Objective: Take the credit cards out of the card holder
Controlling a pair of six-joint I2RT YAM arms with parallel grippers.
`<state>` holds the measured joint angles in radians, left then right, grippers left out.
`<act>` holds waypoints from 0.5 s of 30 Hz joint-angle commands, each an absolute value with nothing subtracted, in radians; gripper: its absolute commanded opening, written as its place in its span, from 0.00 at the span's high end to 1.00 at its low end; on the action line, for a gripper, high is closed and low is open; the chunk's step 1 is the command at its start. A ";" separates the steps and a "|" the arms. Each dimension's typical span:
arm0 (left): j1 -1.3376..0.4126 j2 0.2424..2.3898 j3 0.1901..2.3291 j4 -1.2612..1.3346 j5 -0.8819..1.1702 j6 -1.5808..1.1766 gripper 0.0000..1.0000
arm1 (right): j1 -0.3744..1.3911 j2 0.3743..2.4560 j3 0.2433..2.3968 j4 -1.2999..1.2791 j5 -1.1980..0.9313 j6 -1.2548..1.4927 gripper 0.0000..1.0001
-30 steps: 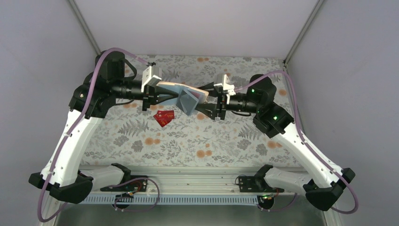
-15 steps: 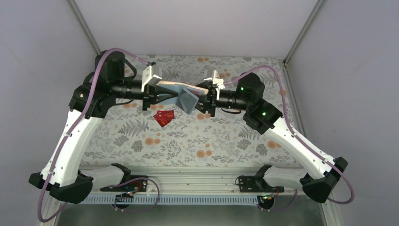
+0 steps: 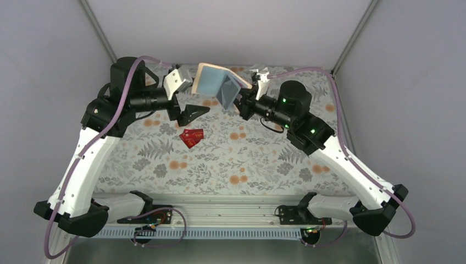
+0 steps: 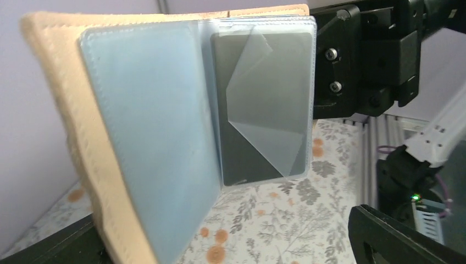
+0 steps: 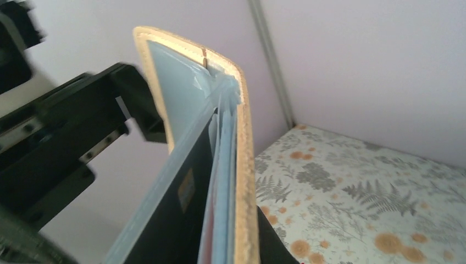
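- The holder [image 3: 211, 82] is held open in the air above the far part of the desk [image 3: 247, 159], with its pale blue inside turned toward the left wrist camera.
- The right hand [image 3: 240, 96] is clamped on the outer edge of the holder's right panel.
- The left hand [image 3: 189, 111] is spread wide just beside the holder; nothing is gripped by it.
- A black card [image 4: 258, 110] is seen lodged in the right panel behind a clear pocket.
- Red cards [image 3: 191, 136] are found overlapped on the desk, near the left hand.
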<state>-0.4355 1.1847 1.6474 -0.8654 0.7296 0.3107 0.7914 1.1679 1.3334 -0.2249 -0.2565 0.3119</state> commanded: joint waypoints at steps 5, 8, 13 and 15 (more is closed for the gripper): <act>-0.471 1.244 1.690 -0.819 0.483 0.314 0.00 | 0.823 1.257 1.356 -0.167 -0.060 0.530 0.96; -0.493 1.255 1.683 -0.817 0.453 0.328 0.00 | 0.838 1.287 1.371 -0.152 -0.042 0.537 0.96; -0.505 1.282 1.651 -0.807 0.425 0.315 0.00 | 0.858 1.351 1.416 -0.132 -0.087 0.542 0.96; -0.505 1.292 1.656 -0.803 0.390 0.318 0.00 | 0.863 1.367 1.427 -0.130 -0.099 0.539 0.96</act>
<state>-0.4980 1.2751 1.6581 -0.8337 0.4622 0.3183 0.8391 1.3495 1.3643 -0.2020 -0.0845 0.5201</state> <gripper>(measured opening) 0.998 0.072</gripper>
